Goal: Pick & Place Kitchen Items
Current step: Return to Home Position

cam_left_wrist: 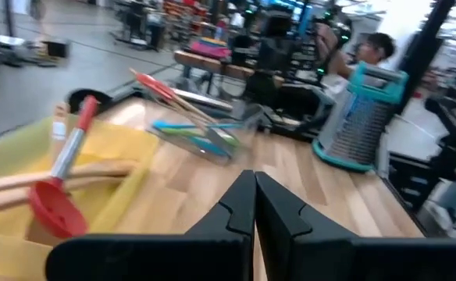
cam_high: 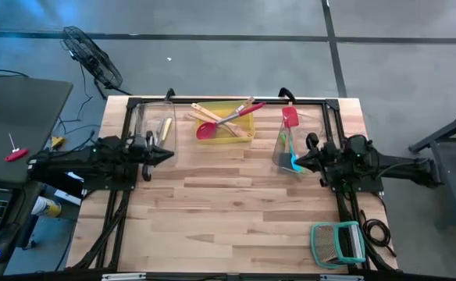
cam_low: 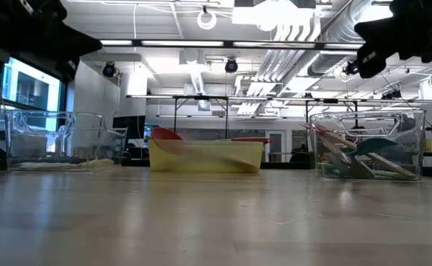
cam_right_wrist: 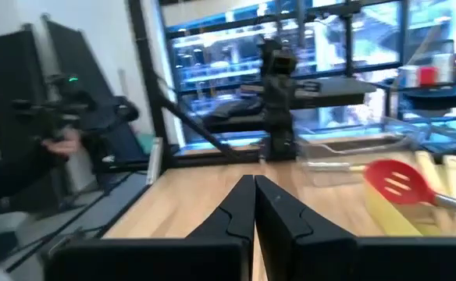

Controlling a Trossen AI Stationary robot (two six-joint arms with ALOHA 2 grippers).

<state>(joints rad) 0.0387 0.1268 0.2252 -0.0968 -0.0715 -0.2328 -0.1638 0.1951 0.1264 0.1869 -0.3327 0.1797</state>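
We take this for a robotics lab or workshop. Above the wooden table (cam_high: pixel 236 203) run bare white ducts (cam_low: pixel 312 29) and ceiling lights (cam_low: pixel 271 13). Grey concrete floor (cam_high: pixel 236 19) surrounds the table, with a fan (cam_high: pixel 91 55) beyond its far left corner. Past the table stand cluttered workbenches (cam_left_wrist: pixel 212 58) and a person (cam_left_wrist: pixel 376 51).

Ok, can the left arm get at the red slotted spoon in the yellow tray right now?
Probably yes. The left gripper, shut, hangs near the yellow tray; the red slotted spoon lies on top of the wooden utensils, nothing between them.
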